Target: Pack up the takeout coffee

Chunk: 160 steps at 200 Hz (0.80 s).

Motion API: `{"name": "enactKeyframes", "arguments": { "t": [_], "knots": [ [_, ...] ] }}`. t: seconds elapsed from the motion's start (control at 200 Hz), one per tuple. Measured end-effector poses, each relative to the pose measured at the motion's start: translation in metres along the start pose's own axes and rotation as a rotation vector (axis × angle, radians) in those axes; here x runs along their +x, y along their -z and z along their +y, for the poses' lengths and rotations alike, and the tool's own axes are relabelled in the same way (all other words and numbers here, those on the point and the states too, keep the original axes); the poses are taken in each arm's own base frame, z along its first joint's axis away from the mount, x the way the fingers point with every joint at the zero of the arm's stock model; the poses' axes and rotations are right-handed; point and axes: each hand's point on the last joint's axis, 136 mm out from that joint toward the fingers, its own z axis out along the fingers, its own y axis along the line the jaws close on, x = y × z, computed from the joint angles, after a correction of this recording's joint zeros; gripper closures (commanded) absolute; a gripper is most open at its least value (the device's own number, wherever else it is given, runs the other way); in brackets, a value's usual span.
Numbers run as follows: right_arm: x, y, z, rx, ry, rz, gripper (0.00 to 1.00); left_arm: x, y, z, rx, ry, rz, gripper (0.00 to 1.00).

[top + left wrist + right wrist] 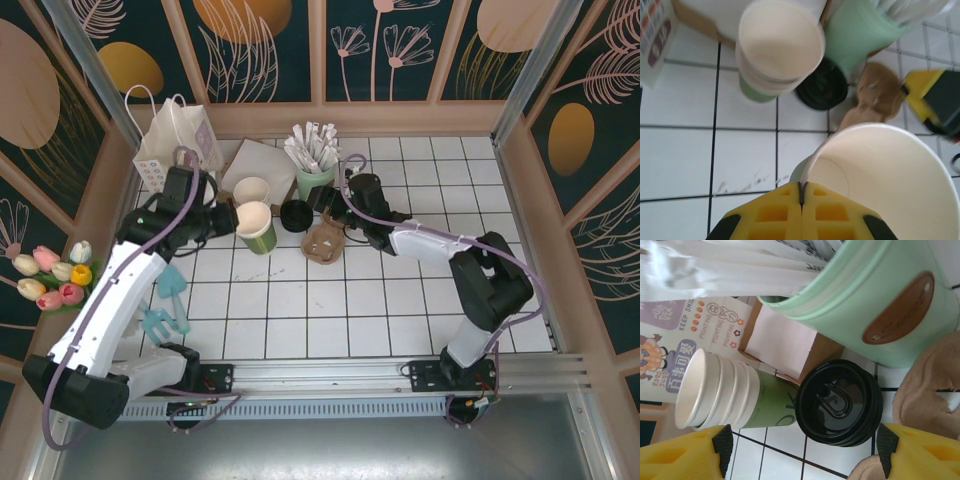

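A stack of glossy black moulded round lids stands on the white tiled tabletop (775, 460), just beside the ribbed stack of cream cups (715, 390) and near the smooth pale green cup (880, 295). The right gripper (805, 444) is spread wide, its yellow fingers on either side of the lids and touching nothing. The left gripper (801, 195) is pinched tight on the thin rim of a cream paper cup (890, 175).

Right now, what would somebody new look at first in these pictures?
Probably the left gripper, pinching the rim of a cream-lined paper cup right by its camera. Then the shiny black round lids, sitting between the open yellow fingers of the right gripper, next to the pale green cup of white wrapped sticks.
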Motion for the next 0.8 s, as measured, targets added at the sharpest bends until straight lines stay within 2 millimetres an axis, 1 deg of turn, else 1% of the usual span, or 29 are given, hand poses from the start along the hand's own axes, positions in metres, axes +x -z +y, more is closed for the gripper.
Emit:
{"name": "enactKeyframes", "arguments": {
  "t": [0.125,0.185,0.255,0.34,0.44,0.56,0.746,0.801],
  "knots": [
    [0.011,-0.012,0.001,0.010,0.003,0.026,0.30,0.033,-0.028,0.019,-0.012,0.047,0.027,1.00],
    [0.017,-0.017,0.003,0.009,0.008,0.041,0.30,0.046,-0.039,0.023,-0.017,0.059,0.038,1.00],
    [0.025,-0.022,0.005,0.008,0.010,0.056,0.30,0.055,-0.049,0.025,-0.025,0.053,0.041,1.00],
    [0.034,-0.024,0.005,0.013,-0.002,0.074,0.29,0.056,-0.055,0.020,-0.020,0.035,0.021,1.00],
    [0.039,-0.027,0.002,0.031,-0.025,0.077,0.29,0.053,-0.061,0.013,-0.020,0.010,-0.006,1.00],
    [0.044,-0.033,-0.004,0.050,-0.044,0.086,0.29,0.058,-0.073,0.009,-0.043,-0.030,-0.002,1.00],
    [0.048,-0.045,-0.011,0.072,-0.060,0.103,0.28,0.067,-0.087,0.014,-0.086,-0.064,0.017,1.00],
    [0.049,-0.048,-0.013,0.080,-0.062,0.109,0.28,0.069,-0.090,0.016,-0.093,-0.069,0.022,0.98]
  ]
}}
